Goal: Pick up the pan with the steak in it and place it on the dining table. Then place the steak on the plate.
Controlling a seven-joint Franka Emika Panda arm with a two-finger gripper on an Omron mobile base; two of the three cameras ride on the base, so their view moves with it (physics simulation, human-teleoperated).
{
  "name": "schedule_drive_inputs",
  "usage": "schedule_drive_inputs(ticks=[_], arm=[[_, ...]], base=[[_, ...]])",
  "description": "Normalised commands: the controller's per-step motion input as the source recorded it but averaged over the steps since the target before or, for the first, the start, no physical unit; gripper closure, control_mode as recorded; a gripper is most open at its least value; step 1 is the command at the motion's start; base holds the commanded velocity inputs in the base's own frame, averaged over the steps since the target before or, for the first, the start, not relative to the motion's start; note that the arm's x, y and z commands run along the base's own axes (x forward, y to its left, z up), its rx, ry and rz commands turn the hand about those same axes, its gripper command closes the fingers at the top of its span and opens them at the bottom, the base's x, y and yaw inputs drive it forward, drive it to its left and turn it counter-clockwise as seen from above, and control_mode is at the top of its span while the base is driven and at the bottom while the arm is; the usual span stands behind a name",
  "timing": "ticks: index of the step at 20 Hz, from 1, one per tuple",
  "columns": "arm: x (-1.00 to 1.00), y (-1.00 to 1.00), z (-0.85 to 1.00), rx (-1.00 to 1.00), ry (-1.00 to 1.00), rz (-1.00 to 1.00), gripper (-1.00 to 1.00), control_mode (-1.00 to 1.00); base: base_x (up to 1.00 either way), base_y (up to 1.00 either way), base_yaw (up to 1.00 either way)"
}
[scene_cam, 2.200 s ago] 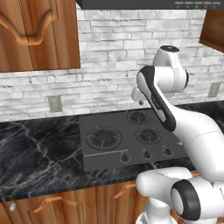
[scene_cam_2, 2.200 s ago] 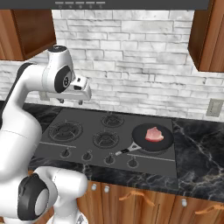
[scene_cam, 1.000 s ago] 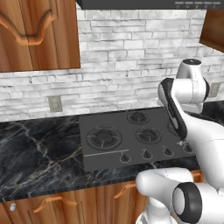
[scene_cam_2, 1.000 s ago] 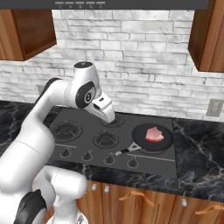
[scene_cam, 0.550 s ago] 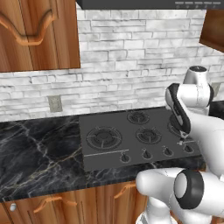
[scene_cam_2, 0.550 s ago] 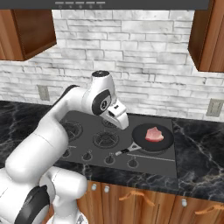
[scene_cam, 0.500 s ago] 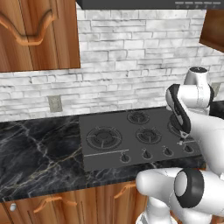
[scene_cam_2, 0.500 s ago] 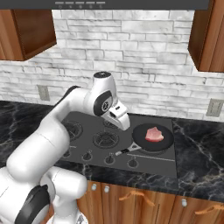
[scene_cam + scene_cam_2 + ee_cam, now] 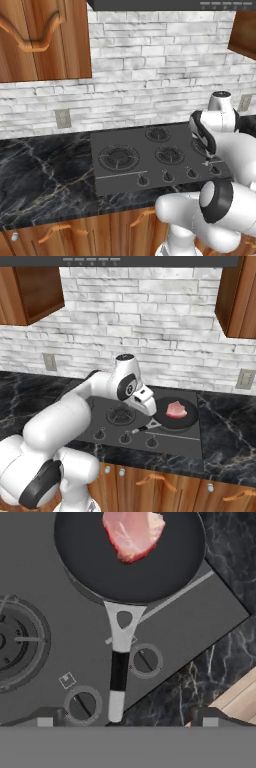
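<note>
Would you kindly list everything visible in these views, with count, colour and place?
pan: one, black with a silver and black handle, on the front right burner of the cooktop.
steak: one, pinkish red, lying inside the pan.
cooktop: one, dark grey, four burners with knobs along the front, set into the counter.
counter: one, black marble with white veins, along the wall.
upper cabinets: brown wood, either side of the hood.
wall outlets: grey, on the white brick backsplash, one each side of the cooktop.
gripper: one, white, jaws open, above the pan's handle.
</note>
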Motion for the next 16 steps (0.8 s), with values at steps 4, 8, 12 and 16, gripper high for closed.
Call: schedule_drive_inputs(ticks=[4, 8, 12, 16], arm=[[0.12, -0.23, -0.58, -0.01, 0.03, 0.0, -1.0, -1.0], [0.18, -0.25, -0.54, 0.0, 0.01, 0.0, -1.0, -1.0], [0.3, -0.1, -0.45, 0.0, 0.01, 0.0, -1.0, -1.0], [0.35, -0.04, -0.43, 0.01, 0.0, 0.0, -1.0, -1.0]], base=[[0.0, 0.0, 0.0], [0.0, 0.0, 0.0], [0.0, 0.0, 0.0], [0.0, 0.0, 0.0]])
